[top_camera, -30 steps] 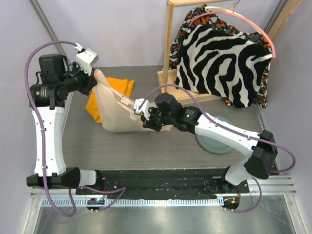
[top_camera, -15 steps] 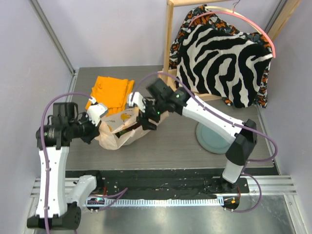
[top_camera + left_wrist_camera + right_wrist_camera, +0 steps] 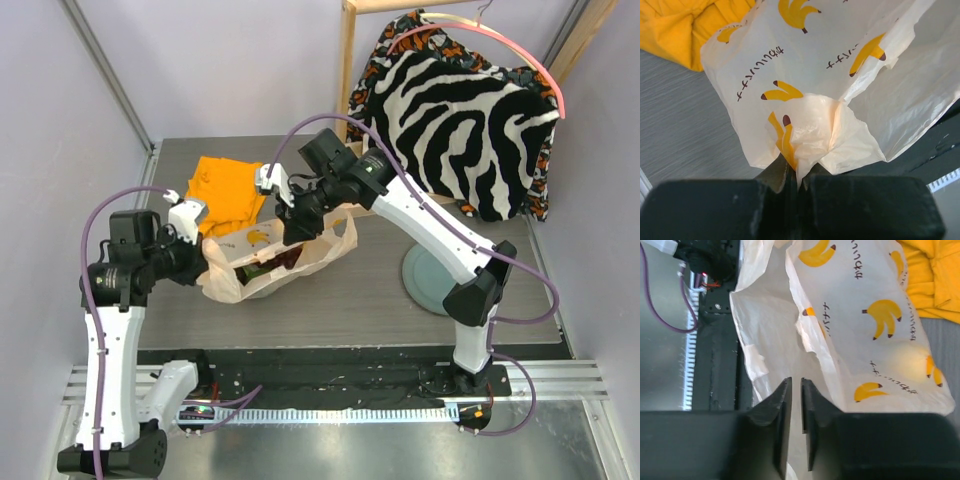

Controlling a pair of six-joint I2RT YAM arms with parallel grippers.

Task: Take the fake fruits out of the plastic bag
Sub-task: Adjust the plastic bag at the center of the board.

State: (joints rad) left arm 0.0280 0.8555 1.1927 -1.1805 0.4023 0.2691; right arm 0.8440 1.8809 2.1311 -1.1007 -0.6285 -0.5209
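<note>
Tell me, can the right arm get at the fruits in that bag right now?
Probably yes. The right gripper is right at the plastic bag, and the fake fruits show plainly through its open mouth, just below the gripper. The left gripper pinches one end.

Crinkly translucent plastic bag [image 3: 805, 60], soft matt orange cloth [image 3: 685, 25]

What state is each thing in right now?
plastic bag: lying on the table, mouth pulled open.
fake fruits: inside the bag.
left gripper: fingers shut on the bag's edge.
right gripper: fingers nearly closed at the bag, grip unclear.
orange cloth: crumpled on the table.
zebra garment: hanging on the rack.
</note>
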